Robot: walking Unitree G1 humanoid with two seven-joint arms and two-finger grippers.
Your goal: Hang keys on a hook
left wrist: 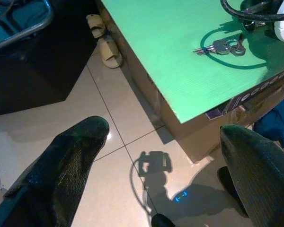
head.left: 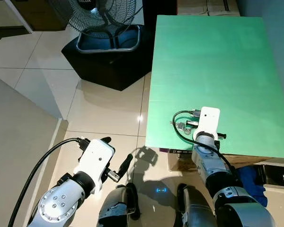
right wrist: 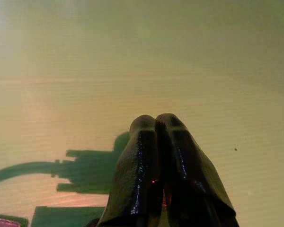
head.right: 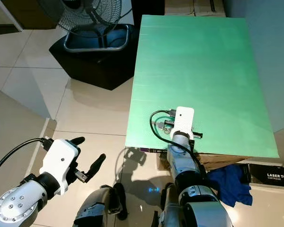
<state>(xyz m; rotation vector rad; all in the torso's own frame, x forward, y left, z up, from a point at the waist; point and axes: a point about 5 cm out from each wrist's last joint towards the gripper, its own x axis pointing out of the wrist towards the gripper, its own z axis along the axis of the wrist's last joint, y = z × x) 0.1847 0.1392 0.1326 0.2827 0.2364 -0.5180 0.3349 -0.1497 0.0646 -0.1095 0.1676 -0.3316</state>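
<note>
While the left gripper [head.left: 118, 153] hangs over the pale tiled floor [head.left: 104, 113] just off the near corner of the green rectangular worktop [head.left: 213, 61], its jaws stand wide apart with nothing between them. Over the worktop's near edge the right gripper [right wrist: 155, 124] has its jaws pressed together, gripping nothing, pointed along the green surface. A small bunch of silver metal keys [left wrist: 225, 46] lies flat on the worktop just beside it. Beyond the worktop's far corner stands a black floor fan [head.left: 104, 14].
</note>
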